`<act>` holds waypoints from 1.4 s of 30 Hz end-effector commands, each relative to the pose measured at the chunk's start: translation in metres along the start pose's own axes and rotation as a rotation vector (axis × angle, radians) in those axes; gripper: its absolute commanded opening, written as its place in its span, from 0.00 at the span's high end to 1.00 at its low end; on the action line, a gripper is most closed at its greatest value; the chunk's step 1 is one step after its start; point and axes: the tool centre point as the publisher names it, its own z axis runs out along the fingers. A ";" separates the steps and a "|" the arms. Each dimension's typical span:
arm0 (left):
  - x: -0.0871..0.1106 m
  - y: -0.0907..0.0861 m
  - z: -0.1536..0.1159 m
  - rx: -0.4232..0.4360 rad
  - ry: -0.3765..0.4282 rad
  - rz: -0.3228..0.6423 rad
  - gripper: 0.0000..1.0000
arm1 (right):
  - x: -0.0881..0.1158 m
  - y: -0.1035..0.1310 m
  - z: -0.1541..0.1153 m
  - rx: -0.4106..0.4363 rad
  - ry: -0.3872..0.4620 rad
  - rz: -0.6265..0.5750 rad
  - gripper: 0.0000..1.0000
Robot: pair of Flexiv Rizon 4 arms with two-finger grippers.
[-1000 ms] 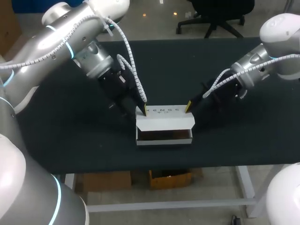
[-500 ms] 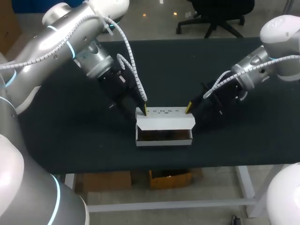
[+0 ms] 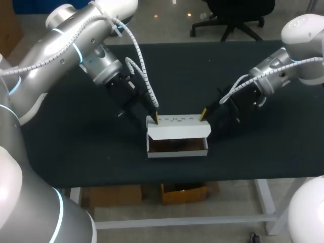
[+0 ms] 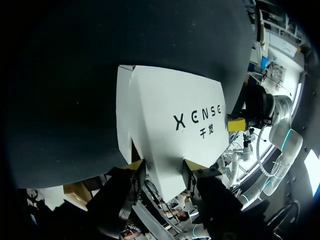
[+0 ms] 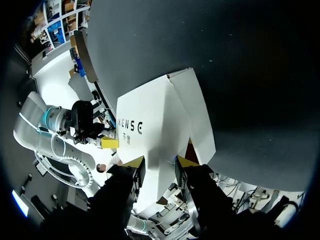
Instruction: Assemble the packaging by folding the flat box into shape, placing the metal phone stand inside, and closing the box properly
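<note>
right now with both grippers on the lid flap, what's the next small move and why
Probably swing the lid flap a little further up and back to open the box more, both arms moving together. The left gripper and right gripper each pinch one end of the flap, which stands raised behind the box's open, dark interior. What lies inside I cannot make out.

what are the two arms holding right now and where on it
The white box, by its raised lid: the left pincer pinches one end of the lid, the right pincer the opposite end.
</note>
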 end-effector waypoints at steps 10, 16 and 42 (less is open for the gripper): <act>0.000 -0.010 0.004 -0.068 0.029 -0.012 0.53 | 0.005 0.004 0.008 0.043 0.013 0.002 0.64; 0.001 -0.009 0.004 -0.074 0.033 -0.013 0.53 | 0.005 0.004 0.008 0.046 0.019 0.000 0.64; 0.006 -0.009 0.000 -0.113 0.047 -0.025 0.52 | 0.009 0.001 0.001 0.061 0.059 -0.014 0.63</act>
